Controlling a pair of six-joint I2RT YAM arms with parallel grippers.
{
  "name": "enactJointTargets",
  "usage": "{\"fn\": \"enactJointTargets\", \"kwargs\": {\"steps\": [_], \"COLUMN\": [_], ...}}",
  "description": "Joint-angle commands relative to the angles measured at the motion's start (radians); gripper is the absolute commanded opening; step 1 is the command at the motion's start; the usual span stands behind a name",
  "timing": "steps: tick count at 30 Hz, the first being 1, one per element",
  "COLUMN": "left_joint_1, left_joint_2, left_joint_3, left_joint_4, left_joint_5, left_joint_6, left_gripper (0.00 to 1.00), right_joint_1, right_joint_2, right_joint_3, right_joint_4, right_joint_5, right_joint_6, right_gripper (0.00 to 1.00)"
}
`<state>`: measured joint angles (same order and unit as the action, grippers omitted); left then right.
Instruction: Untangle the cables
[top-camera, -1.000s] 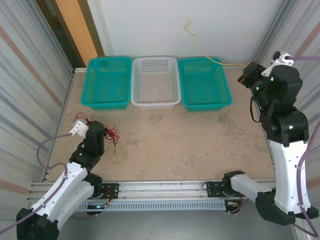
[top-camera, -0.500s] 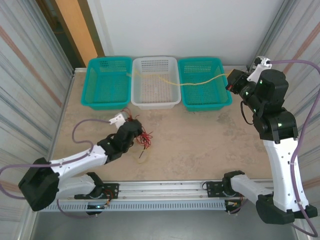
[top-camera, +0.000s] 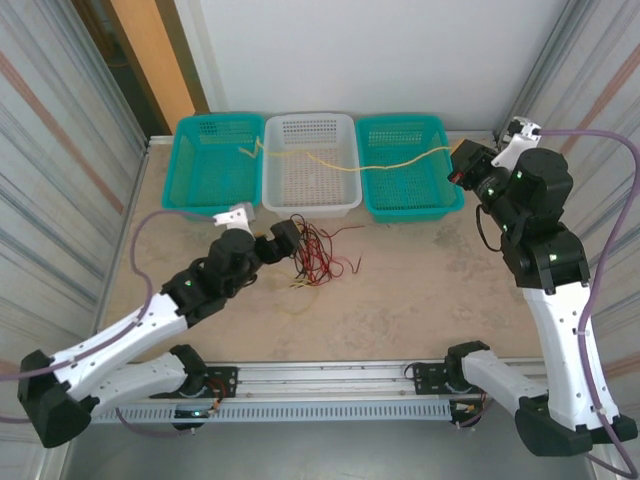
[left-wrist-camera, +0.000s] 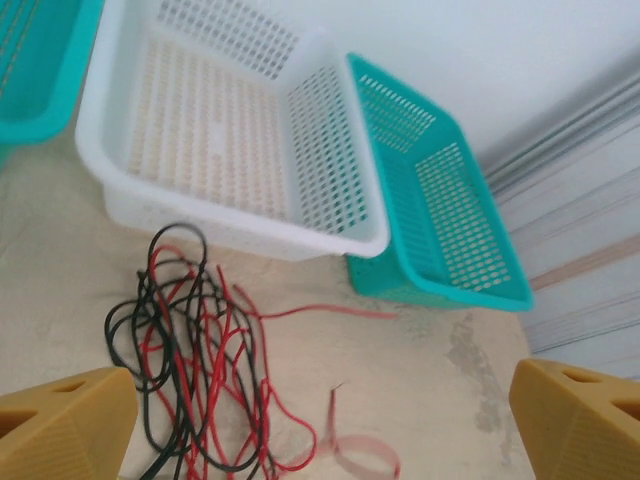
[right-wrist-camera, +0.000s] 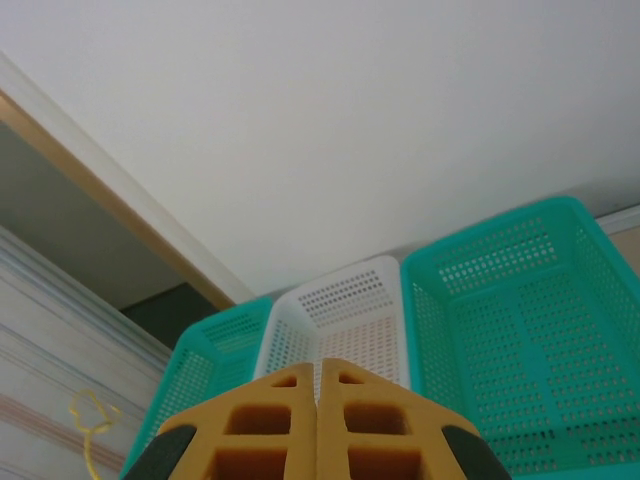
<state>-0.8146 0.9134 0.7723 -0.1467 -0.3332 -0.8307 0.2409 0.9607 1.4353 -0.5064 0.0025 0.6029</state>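
My left pincer (left-wrist-camera: 320, 420) hangs released over the tangled red-and-black thin wires (left-wrist-camera: 190, 340), at 6 o'clock of the white perforated basket (top-camera: 310, 207). My right pincer (right-wrist-camera: 318, 400), clenched (seemingly on the pale yellow wire (top-camera: 330, 163)), holds that strand apart.

The red and black cables (left-wrist-camera: 190, 370) run off the left wrist view's bottom edge, while the pale yellow cable (top-camera: 350, 168) ends hidden behind the right gripper (top-camera: 457, 171).
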Motion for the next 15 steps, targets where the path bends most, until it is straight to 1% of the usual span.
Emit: {"fn": "enactJointTargets", "kwargs": {"steps": [1, 3, 5, 8, 10, 12, 15], "left_joint_1": [0.031, 0.033, 0.034, 0.024, 0.005, -0.002, 0.001], "left_joint_2": [-0.023, 0.008, 0.058, 0.141, 0.192, 0.228, 0.263], "left_joint_3": [0.098, 0.164, 0.245, 0.354, 0.428, 0.466, 0.45], "left_joint_4": [-0.083, -0.075, -0.073, -0.029, -0.017, 0.018, 0.139], "left_joint_5": [0.135, 0.219, 0.3, 0.429, 0.462, 0.491, 0.502], "left_joint_6": [0.091, 0.09, 0.062, 0.02, -0.009, -0.036, -0.128], "left_gripper": [0.85, 0.79, 0.74, 0.74, 0.77, 0.81, 0.87], "right_joint_1": [0.049, 0.111, 0.17, 0.235, 0.264, 0.279, 0.314], "right_joint_2": [-0.009, -0.012, -0.011, -0.001, 0.008, 0.013, 0.016], "right_joint_3": [-0.021, -0.038, -0.058, -0.087, -0.111, -0.129, -0.158], "right_joint_4": [0.107, 0.14, 0.172, 0.212, 0.243, 0.266, 0.306], "right_joint_5": [0.023, 0.072, 0.131, 0.181, 0.202, 0.207, 0.232], "right_joint_6": [0.035, 0.008, -0.015, -0.046, -0.059, -0.061, -0.069], "right_gripper": [0.0, 0.0, 0.0, 0.0, 0.0, 0.0, 0.0]}}
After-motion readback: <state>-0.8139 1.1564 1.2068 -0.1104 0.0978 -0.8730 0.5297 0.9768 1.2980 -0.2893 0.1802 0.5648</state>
